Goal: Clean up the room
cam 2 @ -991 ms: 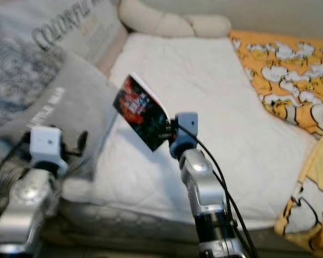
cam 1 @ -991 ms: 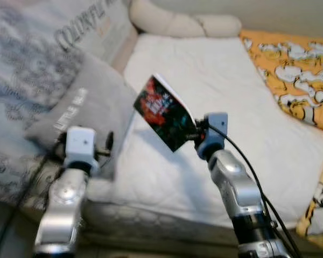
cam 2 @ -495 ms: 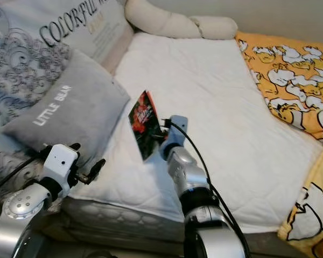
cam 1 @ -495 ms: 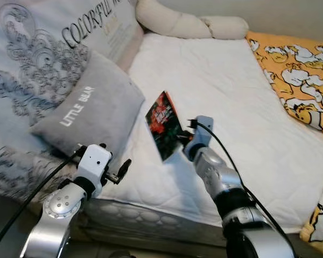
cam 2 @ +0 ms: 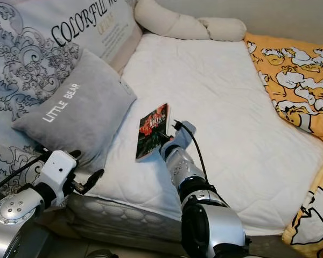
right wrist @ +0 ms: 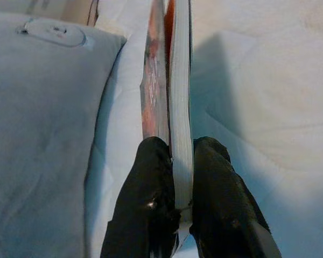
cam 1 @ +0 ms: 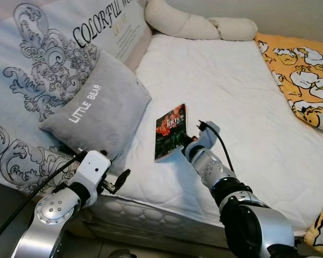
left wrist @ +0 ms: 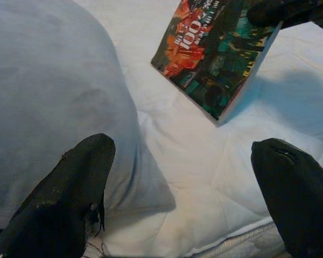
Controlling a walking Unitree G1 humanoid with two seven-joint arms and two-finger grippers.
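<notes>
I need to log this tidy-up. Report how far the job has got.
Done: nothing visibly put away. In hand: the right gripper is shut on the book, holding it over the white mattress beside the grey pillow; I cannot tell if it touches the mattress. The left gripper is open near the mattress edge. Left: the book goes somewhere, and the orange blanket lies rumpled.

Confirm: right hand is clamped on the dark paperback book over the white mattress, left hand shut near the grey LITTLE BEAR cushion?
One thing is off: the left hand is open, its black fingers spread wide in the left wrist view. The rest holds: the right hand is clamped on the dark paperback book over the white mattress, beside the grey LITTLE BEAR cushion.
</notes>
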